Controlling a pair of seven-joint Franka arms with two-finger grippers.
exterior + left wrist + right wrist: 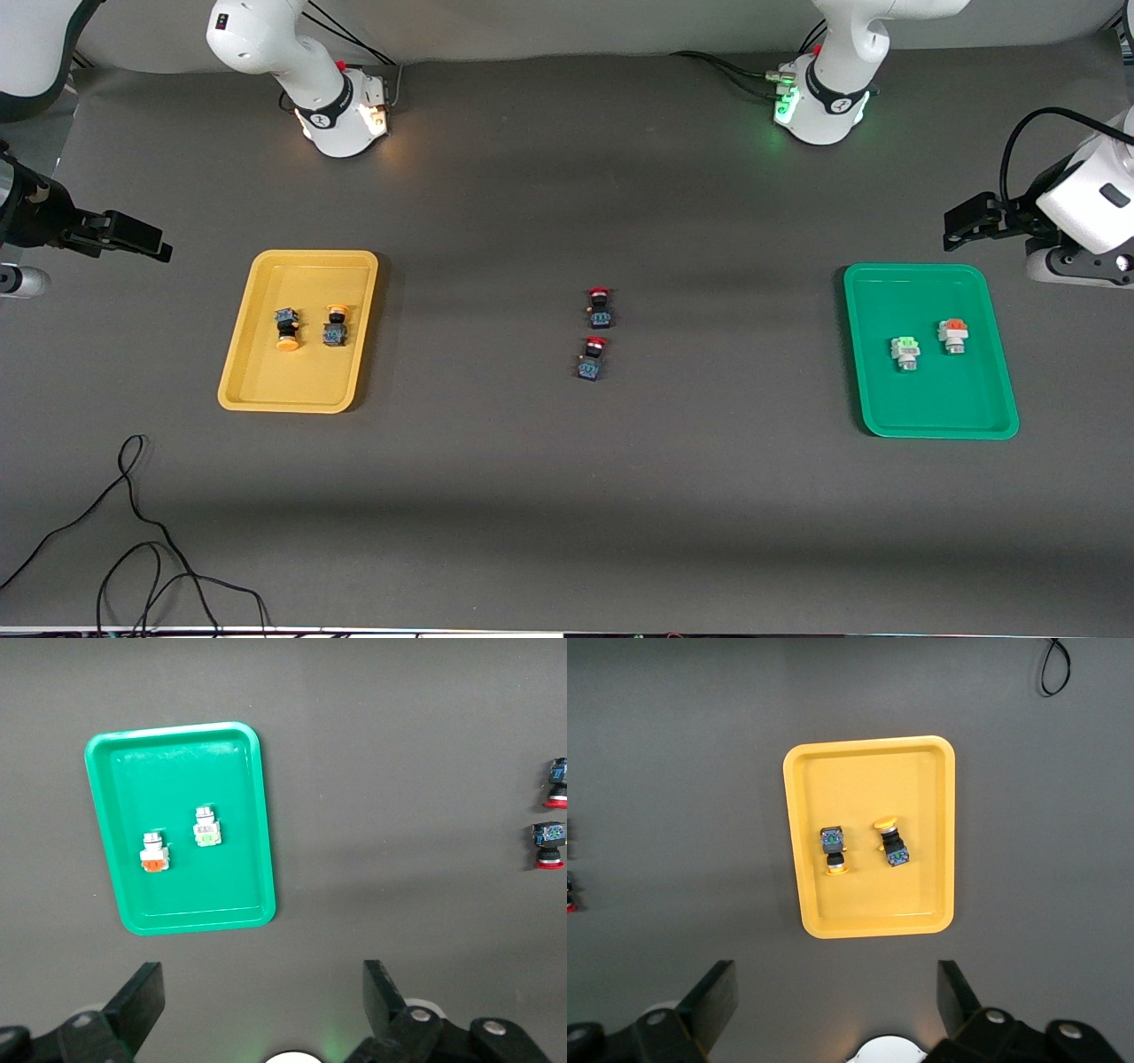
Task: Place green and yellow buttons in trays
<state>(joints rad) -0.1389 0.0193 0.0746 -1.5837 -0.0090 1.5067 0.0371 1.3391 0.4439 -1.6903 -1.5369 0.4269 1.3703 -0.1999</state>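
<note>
At the left arm's end of the desk, the left gripper (pixel 257 1010) hangs in the air just off the green tray (pixel 974 425), its fingers spread wide and holding nothing. The right gripper (pixel 837 1010) hangs the same way at the right arm's end, just off the yellow tray (pixel 248 390), fingers wide apart and empty. Both arms look pulled back and waiting.

Two yellow-capped buttons (pixel 287 330) with dark bodies lie side by side near the middle of the yellow tray. A grey button with a green cap (pixel 904 352) and a grey button with an orange cap (pixel 953 335) rest close together, not touching, in the green tray. The sorting appears to go by colour and looks finished, which would explain the empty grippers.

Two red-capped buttons (pixel 596 332) sit on the bare desk midway between the trays, one nearer the front camera than the other; they seem left out on purpose.

Dark grey matting covers the desk (pixel 567 496). A thin black cable (pixel 142 549) loops along the edge nearest the front camera, toward the right arm's end.
</note>
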